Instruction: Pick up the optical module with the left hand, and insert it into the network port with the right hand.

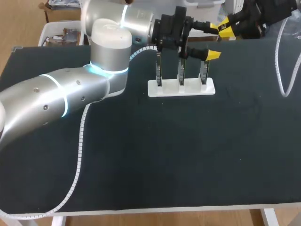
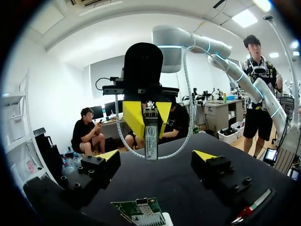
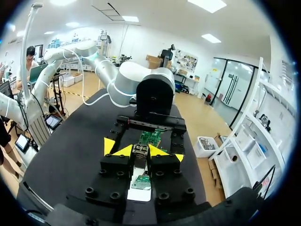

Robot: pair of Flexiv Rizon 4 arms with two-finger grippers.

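The optical module [image 2: 151, 135], a slim silver bar with a label, hangs upright between the yellow tips of my right gripper [image 2: 148, 117], which is shut on it. My left gripper [image 2: 156, 156] faces it from just below, wide open, a finger on either side and touching nothing. In the right wrist view the module [image 3: 140, 151] sits between my right gripper's [image 3: 140, 150] tips, flanked by the left gripper's fingertips [image 3: 109, 144]. In the head view both grippers meet at the table's far side: the left [image 1: 214, 41] open, the right [image 1: 228, 29] just beyond it.
A white stand [image 1: 181, 88] holds three upright circuit boards [image 1: 180, 70] directly under the grippers, also seen as a green board [image 2: 138, 209] under the left gripper. The right arm's white coiled cable [image 1: 282, 70] hangs at the far right. The left arm's cable [image 1: 80, 150] trails over the dark tabletop [image 1: 188, 155].
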